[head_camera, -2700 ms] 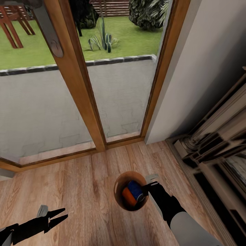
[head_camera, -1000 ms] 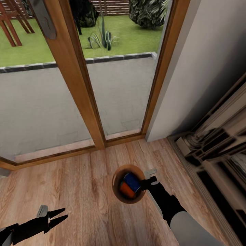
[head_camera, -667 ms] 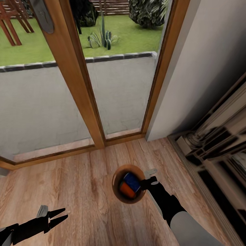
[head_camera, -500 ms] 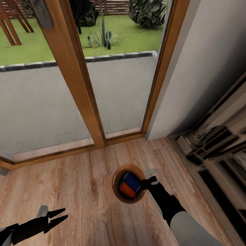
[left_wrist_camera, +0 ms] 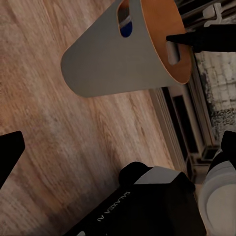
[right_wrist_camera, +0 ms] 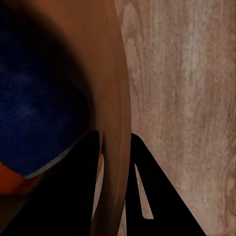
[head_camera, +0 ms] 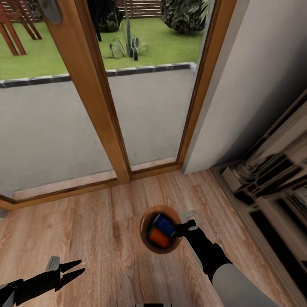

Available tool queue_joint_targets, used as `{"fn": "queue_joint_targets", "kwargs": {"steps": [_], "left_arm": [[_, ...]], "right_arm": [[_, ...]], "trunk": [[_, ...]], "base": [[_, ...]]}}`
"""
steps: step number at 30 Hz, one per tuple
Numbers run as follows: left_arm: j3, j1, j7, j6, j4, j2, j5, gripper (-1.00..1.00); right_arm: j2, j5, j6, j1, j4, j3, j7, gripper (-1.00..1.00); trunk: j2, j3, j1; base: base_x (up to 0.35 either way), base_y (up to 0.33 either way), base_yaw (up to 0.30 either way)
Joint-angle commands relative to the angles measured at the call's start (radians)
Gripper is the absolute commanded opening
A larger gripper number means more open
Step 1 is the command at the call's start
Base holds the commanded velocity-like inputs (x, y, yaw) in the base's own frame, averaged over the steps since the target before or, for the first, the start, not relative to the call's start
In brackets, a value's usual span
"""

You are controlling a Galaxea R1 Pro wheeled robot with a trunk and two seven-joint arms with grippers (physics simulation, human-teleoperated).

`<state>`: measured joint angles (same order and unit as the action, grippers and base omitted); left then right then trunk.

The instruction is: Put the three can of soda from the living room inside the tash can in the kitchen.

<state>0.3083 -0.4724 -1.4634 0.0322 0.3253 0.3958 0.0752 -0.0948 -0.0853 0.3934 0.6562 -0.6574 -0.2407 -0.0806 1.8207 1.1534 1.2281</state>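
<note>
The right gripper (head_camera: 182,228) pinches the light, stiff trash can (head_camera: 147,243) by its rim; left gripper (head_camera: 70,269) gapes empty.

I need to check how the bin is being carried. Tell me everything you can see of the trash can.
The trash can is a small round tapered bin, matte light grey outside and glossy copper-brown inside, with a cut-out handle slot near the rim. It is above the wood plank floor, near the glass door. The right end effector is shut on its rim, one finger inside and one outside. Inside lie a blue can and an orange can; a third cannot be made out.
</note>
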Motion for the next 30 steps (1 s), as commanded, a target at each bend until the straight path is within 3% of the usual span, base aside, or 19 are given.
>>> {"fn": "queue_joint_targets", "kwargs": {"steps": [1, 30], "left_arm": [[0.000, 0.000, 0.000, 0.000, 0.000, 0.000, 0.000, 1.00], [0.000, 0.000, 0.000, 0.000, 0.000, 0.000, 0.000, 1.00]], "right_arm": [[0.000, 0.006, -0.001, 0.000, -0.001, 0.000, 0.005, -1.00], [0.000, 0.006, -0.001, 0.000, -0.001, 0.000, 0.005, -1.00]], "trunk": [[0.007, 0.003, 0.004], [0.210, 0.094, 0.115]], "base": [[0.000, 0.000, 0.000], [0.000, 0.000, 0.000]]}}
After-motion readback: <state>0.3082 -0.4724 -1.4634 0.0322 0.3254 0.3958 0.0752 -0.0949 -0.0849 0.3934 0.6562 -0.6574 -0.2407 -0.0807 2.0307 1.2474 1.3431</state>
